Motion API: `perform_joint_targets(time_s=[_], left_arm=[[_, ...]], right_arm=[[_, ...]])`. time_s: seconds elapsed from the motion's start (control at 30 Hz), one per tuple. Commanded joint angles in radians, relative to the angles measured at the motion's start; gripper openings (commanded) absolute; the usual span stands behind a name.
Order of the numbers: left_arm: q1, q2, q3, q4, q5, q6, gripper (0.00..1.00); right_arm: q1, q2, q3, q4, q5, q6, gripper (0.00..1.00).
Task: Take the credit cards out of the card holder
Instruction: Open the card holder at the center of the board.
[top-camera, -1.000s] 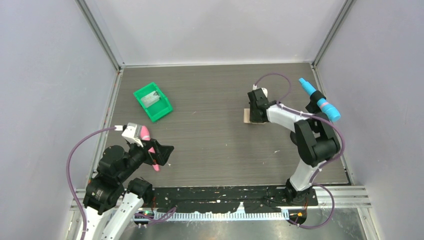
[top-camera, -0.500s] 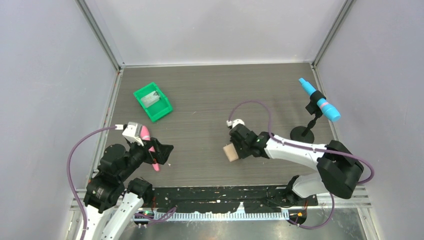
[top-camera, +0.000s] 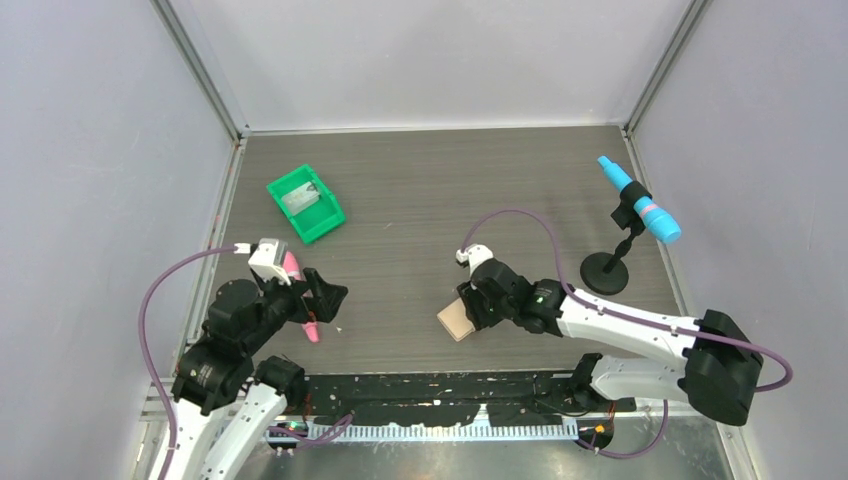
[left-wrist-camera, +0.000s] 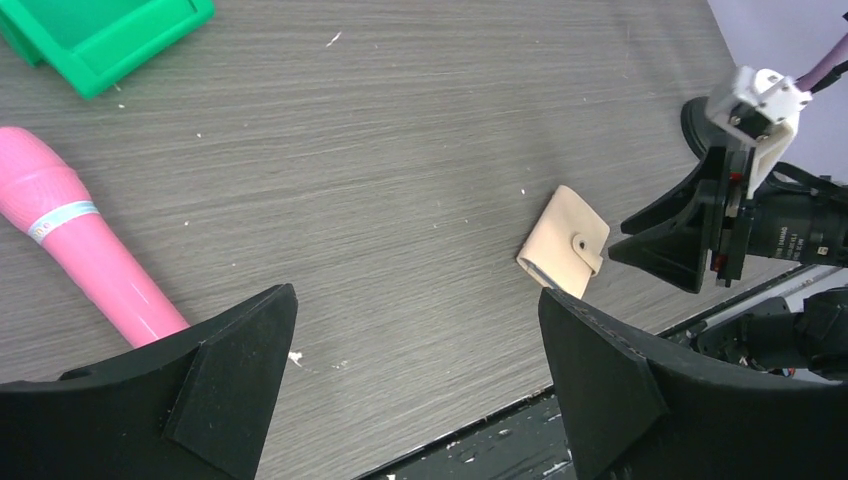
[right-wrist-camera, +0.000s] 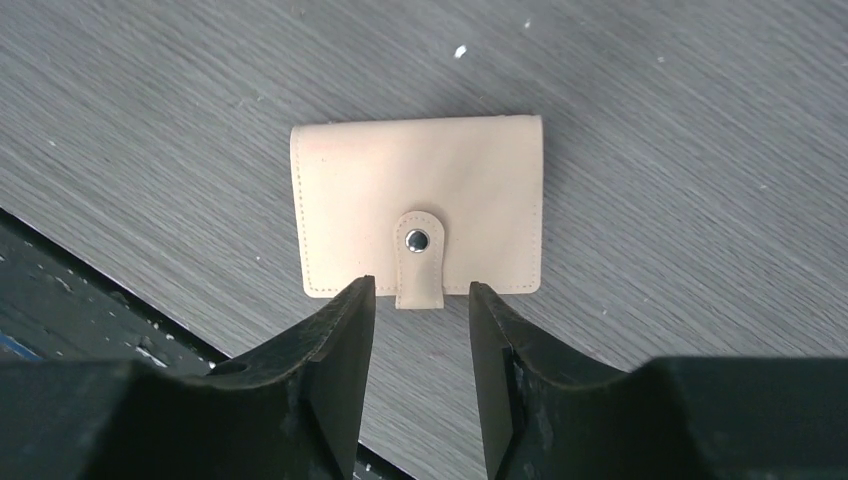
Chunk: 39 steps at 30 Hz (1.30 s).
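The card holder (top-camera: 457, 319) is a tan folding wallet lying flat and closed on the table near the front middle. Its strap tab (right-wrist-camera: 419, 261) is snapped shut. It also shows in the left wrist view (left-wrist-camera: 562, 240). The credit cards are hidden inside it. My right gripper (top-camera: 478, 306) is just right of the holder. Its jaws (right-wrist-camera: 421, 289) stand a little apart on either side of the strap tab and touch nothing. My left gripper (top-camera: 326, 300) is wide open and empty (left-wrist-camera: 415, 293) over bare table at the front left.
A pink toy microphone (left-wrist-camera: 82, 252) lies under my left gripper. A green bin (top-camera: 305, 204) with a grey item inside stands at the back left. A blue microphone (top-camera: 640, 201) on a black stand (top-camera: 605, 272) is at the right. The table's front edge is just below the holder.
My right arm has carried the holder from just right of the centre to the front middle, laid it down and let it go. The left arm has shifted only slightly.
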Motion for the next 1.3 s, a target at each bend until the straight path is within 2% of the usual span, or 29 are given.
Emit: perform_joint_targets(time_s=[0.0, 0.13, 0.27, 0.5, 0.53, 0.6, 0.87, 1.0, 1.17, 1.27], left_arm=[[-0.002, 0.049, 0.017, 0.014, 0.039, -0.056, 0.94], [-0.002, 0.069, 0.024, 0.008, 0.051, -0.049, 0.94], [-0.001, 0.061, 0.021, -0.016, 0.002, -0.019, 0.94], [-0.002, 0.051, 0.000, -0.003, -0.003, -0.020, 0.95], [-0.002, 0.054, 0.000, -0.004, -0.003, -0.018, 0.95], [-0.003, 0.059, 0.002, -0.005, 0.001, -0.018, 0.95], [-0.002, 0.061, -0.001, 0.001, 0.017, -0.016, 0.95], [-0.002, 0.061, -0.003, 0.003, 0.020, -0.018, 0.95], [-0.002, 0.065, -0.004, 0.006, 0.034, -0.025, 0.95], [-0.002, 0.075, 0.001, 0.006, 0.054, -0.036, 0.95]], right_arm=[[0.007, -0.039, 0.018, 0.020, 0.079, 0.098, 0.46], [0.011, 0.005, 0.031, 0.044, 0.093, 0.151, 0.42], [0.030, 0.070, 0.061, 0.058, 0.108, 0.202, 0.40], [0.075, 0.186, 0.106, 0.053, 0.163, 0.271, 0.40], [-0.015, 0.207, 0.113, 0.049, 0.175, 0.276, 0.40], [0.081, 0.236, 0.122, 0.029, 0.202, 0.283, 0.40], [0.109, 0.256, 0.112, 0.015, 0.248, 0.315, 0.37], [0.112, 0.246, 0.097, 0.017, 0.260, 0.326, 0.29], [0.115, 0.228, 0.082, 0.046, 0.258, 0.297, 0.10], [0.116, 0.194, 0.072, 0.083, 0.258, 0.262, 0.06]])
